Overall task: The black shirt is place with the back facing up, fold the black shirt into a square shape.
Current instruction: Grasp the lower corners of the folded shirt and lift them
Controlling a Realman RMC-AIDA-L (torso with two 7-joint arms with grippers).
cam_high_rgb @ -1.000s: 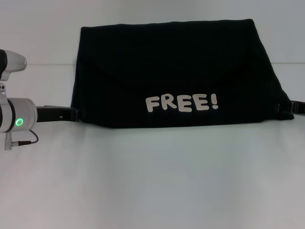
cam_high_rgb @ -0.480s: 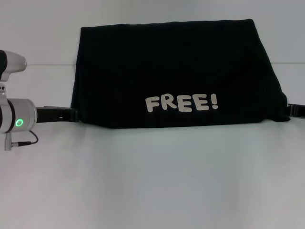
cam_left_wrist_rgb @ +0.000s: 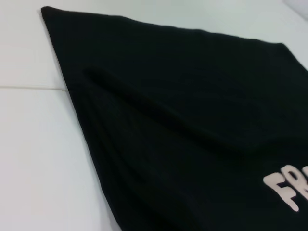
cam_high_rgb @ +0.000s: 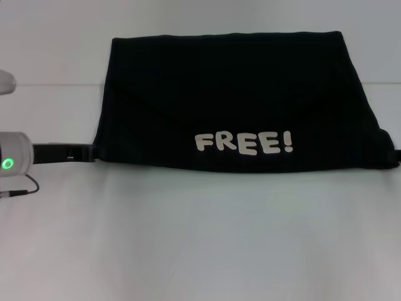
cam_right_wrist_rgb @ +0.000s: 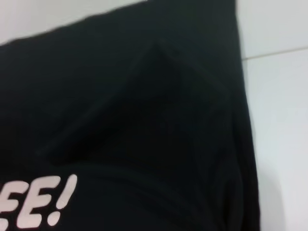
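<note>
The black shirt point(cam_high_rgb: 232, 94) lies folded on the white table point(cam_high_rgb: 200, 238), a wide dark slab with "FREE!" point(cam_high_rgb: 243, 143) in cream letters near its front edge. My left gripper point(cam_high_rgb: 92, 152) lies low on the table, its tip at the shirt's near left corner. My right gripper point(cam_high_rgb: 396, 153) shows only as a dark sliver at the frame's right edge, beside the shirt's near right corner. The left wrist view shows the shirt's point(cam_left_wrist_rgb: 183, 125) left part with a fold ridge. The right wrist view shows its point(cam_right_wrist_rgb: 144, 120) right part with the letters' end.
A seam in the table point(cam_high_rgb: 50, 84) runs across behind the left arm. Bare white table lies in front of the shirt and to its left.
Both arms have drawn outward, the left one to the left, the right one almost out of the frame. The shirt's near right corner now reaches farther right, and the shirt sits slightly lower and to the right.
</note>
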